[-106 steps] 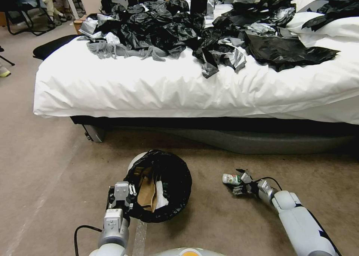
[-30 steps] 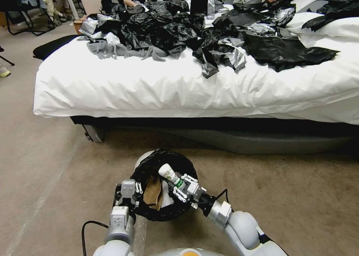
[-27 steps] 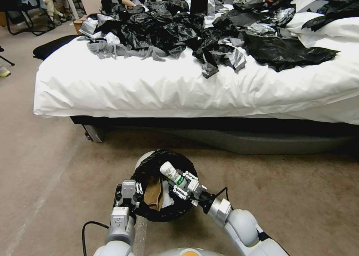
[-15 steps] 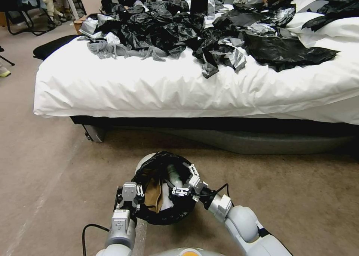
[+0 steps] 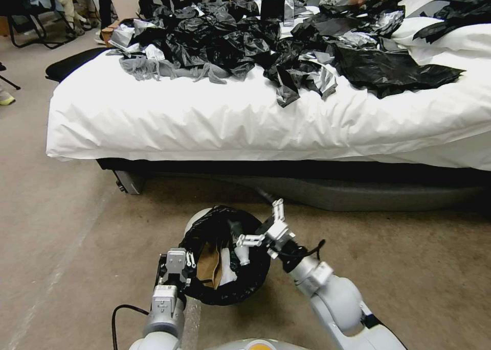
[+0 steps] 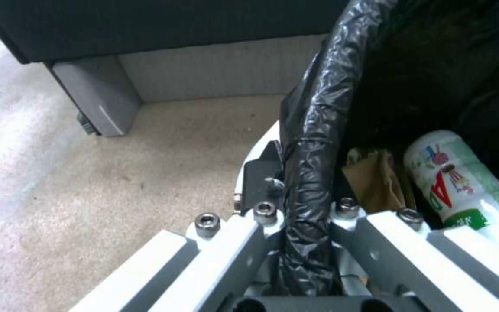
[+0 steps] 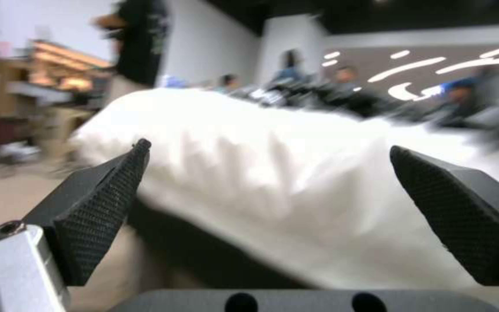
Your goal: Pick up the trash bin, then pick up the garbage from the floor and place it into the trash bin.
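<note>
The trash bin (image 5: 198, 217) is white with a black liner, and it hangs tilted just above the carpet in front of me. My left gripper (image 5: 175, 269) is shut on its left rim, and the left wrist view shows the liner rim (image 6: 310, 143) pinched between the fingers. Inside the bin lie the garbage pieces: a small bottle with a green label (image 5: 239, 249) (image 6: 455, 180), a brown paper scrap (image 5: 208, 264) (image 6: 377, 184) and white tissue (image 5: 225, 272). My right gripper (image 5: 259, 223) (image 7: 273, 203) is open and holds nothing, raised over the bin's far right rim and pointing towards the bed.
A bed with a white sheet (image 5: 245, 122) stands close ahead, its dark base (image 5: 337, 194) just beyond the bin. A heap of black bags (image 5: 240, 38) lies on top of the bed. Bare carpet (image 5: 419, 268) spreads to the right and the left.
My right gripper carried the bottle over the bin, opened and let it drop inside. It has since lifted up and back from the opening. The left gripper kept its hold on the rim.
</note>
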### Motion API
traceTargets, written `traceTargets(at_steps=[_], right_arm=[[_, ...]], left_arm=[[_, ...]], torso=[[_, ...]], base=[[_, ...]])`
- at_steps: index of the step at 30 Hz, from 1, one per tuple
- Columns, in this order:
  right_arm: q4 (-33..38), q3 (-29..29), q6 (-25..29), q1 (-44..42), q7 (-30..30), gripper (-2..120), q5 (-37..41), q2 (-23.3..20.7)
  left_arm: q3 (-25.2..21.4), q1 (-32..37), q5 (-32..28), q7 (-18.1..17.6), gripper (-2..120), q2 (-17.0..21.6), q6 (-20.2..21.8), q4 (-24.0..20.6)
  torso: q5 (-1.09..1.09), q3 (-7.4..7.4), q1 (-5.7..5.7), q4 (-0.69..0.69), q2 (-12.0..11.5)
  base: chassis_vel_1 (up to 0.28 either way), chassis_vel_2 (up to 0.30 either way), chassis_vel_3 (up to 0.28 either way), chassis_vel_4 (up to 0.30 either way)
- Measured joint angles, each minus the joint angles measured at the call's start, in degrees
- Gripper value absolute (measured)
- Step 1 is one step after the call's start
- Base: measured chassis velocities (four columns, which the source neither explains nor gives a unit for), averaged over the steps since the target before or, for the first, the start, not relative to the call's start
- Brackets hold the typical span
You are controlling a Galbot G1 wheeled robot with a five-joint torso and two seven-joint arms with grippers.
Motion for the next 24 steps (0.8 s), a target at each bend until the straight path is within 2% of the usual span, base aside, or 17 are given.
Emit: traceTargets(at_steps=[3, 8, 24], right_arm=[[3.57, 2.23, -0.14, -6.04, 5.07, 100, -3.22, 1.55], [0.86, 4.65, 2.06, -11.64, 9.20, 100, -5.54, 4.37], [-3.55, 8.31, 4.60, -10.90, 10.69, 100, -4.85, 5.39]], left_arm=[[-0.44, -0.57, -0.53, 0.00, 0, 0.18, 0.07, 0.29], [-0.78, -0.90, -1.46, -0.10, 0, 0.18, 0.11, 0.28], [-0.89, 0.02, -2.22, -0.17, 0, 0.41, 0.05, -1.45]], torso=[[0.00, 0.00, 0.00, -0.02, 0.00], [0.01, 0.00, 0.00, -0.01, 0.00], [0.01, 0.00, 0.01, 0.00, 0.00]], base=[[0.000, 0.000, 0.000, 0.000], [0.000, 0.000, 0.000, 0.000], [0.003, 0.002, 0.002, 0.002]])
